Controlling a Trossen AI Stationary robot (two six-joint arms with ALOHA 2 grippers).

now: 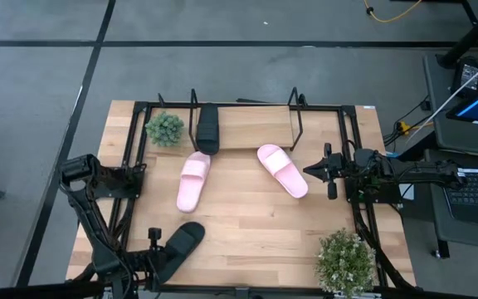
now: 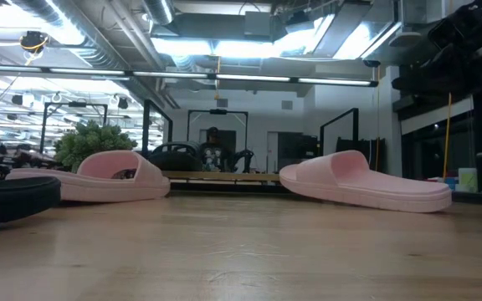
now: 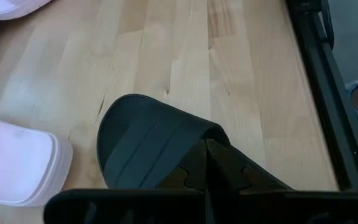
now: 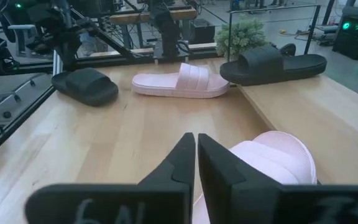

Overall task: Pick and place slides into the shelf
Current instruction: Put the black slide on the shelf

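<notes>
One black slide (image 1: 208, 129) lies flat on the board of the shelf (image 1: 297, 124) at the table's far side. Two pink slides (image 1: 193, 180) (image 1: 282, 170) rest sole-down on the middle of the table. A second black slide (image 1: 182, 242) (image 3: 148, 146) lies sole-down near the front left. My left gripper (image 1: 158, 249) (image 3: 206, 149) is shut and points down at a slant over this slide's strap. My right gripper (image 1: 315, 170) (image 4: 196, 155) is shut with nothing between its fingers. It hovers just right of the right pink slide (image 4: 272, 162). My left gripper's shut fingertips (image 3: 213, 152) stand over the near edge of the black slide's strap (image 3: 166, 140), coming slantwise from above. The fingers hide the spot, so I cannot tell whether they touch it. The slide lies flat on the table.
A small green plant (image 1: 165, 129) stands at the shelf's left end, and a larger one (image 1: 347, 262) at the front right corner. The black frame (image 1: 357, 208) runs along the table's sides. There is bare wood between the pink slides and the front edge.
</notes>
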